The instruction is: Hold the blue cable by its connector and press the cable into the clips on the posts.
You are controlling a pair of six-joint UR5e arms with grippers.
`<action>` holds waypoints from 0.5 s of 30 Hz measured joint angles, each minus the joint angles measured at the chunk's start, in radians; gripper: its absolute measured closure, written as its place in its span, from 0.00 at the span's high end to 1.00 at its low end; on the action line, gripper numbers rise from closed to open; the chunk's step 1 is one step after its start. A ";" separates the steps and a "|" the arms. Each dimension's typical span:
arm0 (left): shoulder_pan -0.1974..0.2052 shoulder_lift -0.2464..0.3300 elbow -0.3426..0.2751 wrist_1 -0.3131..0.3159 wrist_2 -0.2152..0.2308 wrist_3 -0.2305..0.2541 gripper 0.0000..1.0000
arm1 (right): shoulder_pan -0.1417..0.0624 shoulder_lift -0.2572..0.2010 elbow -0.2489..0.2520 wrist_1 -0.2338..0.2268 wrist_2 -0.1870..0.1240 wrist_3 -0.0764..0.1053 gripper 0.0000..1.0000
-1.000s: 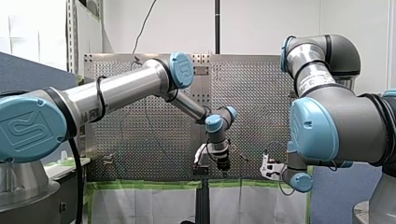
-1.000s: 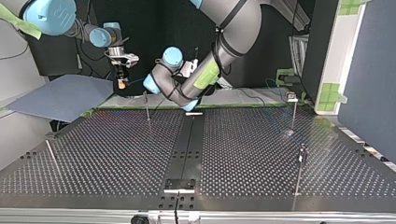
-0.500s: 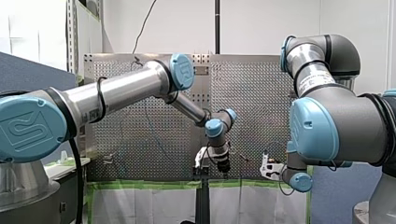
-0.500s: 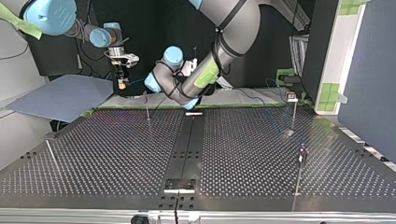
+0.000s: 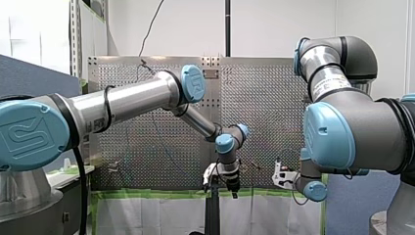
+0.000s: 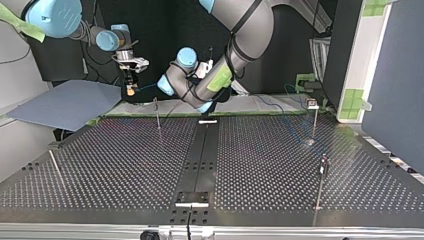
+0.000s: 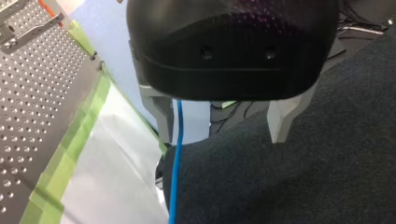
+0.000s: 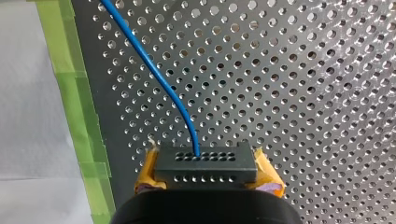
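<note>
Though four posts [image 6: 158, 114], one blue cable [image 8: 159, 79].

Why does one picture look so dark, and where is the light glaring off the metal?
Right wrist view: the perforated table gleams brightest ahead of the connector. Top view: the background behind the table is black, so it looks darkest. Left wrist view: my left gripper's black body darkens much of it. Front view: bright white wall, evenly lit.

Blue cable [image 8: 159, 79] — thin, curving from the connector [image 8: 205, 163] over the bench [image 8: 303, 93]. Connector — black block with rows of holes, clamped in my right gripper [image 8: 205, 175]. Posts [image 6: 158, 114]: thin, upright, well apart.
</note>
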 joint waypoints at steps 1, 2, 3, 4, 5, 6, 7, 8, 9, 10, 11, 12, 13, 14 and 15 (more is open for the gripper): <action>0.000 -0.001 0.000 0.003 -0.001 0.000 1.00 | 0.000 0.000 0.000 0.000 0.000 0.000 0.00; 0.001 -0.003 0.000 0.006 -0.001 -0.001 1.00 | 0.000 0.000 0.000 0.000 0.000 0.000 0.00; 0.001 -0.004 0.000 0.009 -0.002 -0.001 1.00 | 0.000 0.000 0.000 0.001 0.000 0.000 0.00; 0.002 -0.005 0.000 0.013 -0.003 -0.002 1.00 | 0.000 0.000 0.000 0.001 0.000 0.000 0.00; 0.002 -0.006 0.000 0.020 -0.005 -0.004 1.00 | 0.000 0.000 0.000 0.001 0.000 0.000 0.00; 0.003 -0.007 0.001 0.025 -0.007 -0.006 1.00 | 0.001 0.000 -0.001 0.001 0.000 0.000 0.00; 0.004 -0.007 0.001 0.031 -0.008 -0.007 1.00 | 0.001 0.000 -0.001 0.001 0.000 0.000 0.00; 0.005 -0.008 0.001 0.038 -0.009 -0.009 1.00 | 0.002 0.000 -0.001 0.001 0.000 0.000 0.00; 0.006 -0.008 0.002 0.043 -0.010 -0.011 1.00 | 0.002 0.000 -0.001 0.001 0.000 0.000 0.00; 0.008 -0.008 0.002 0.047 -0.010 -0.013 1.00 | 0.002 0.000 -0.001 0.001 0.000 0.000 0.00; 0.010 -0.008 0.002 0.053 -0.010 -0.016 1.00 | 0.003 0.000 -0.001 0.001 0.000 0.000 0.00; 0.012 -0.009 0.003 0.057 -0.010 -0.018 1.00 | 0.003 0.000 -0.001 0.001 0.000 0.000 0.00; 0.013 -0.009 0.003 0.060 -0.011 -0.020 1.00 | 0.004 0.000 -0.002 0.002 0.000 0.000 0.00; 0.015 -0.009 0.003 0.065 -0.011 -0.022 1.00 | 0.005 0.000 -0.002 0.002 0.000 0.000 0.00; 0.017 -0.010 0.004 0.069 -0.012 -0.025 1.00 | 0.006 0.000 -0.002 0.002 0.000 0.000 0.00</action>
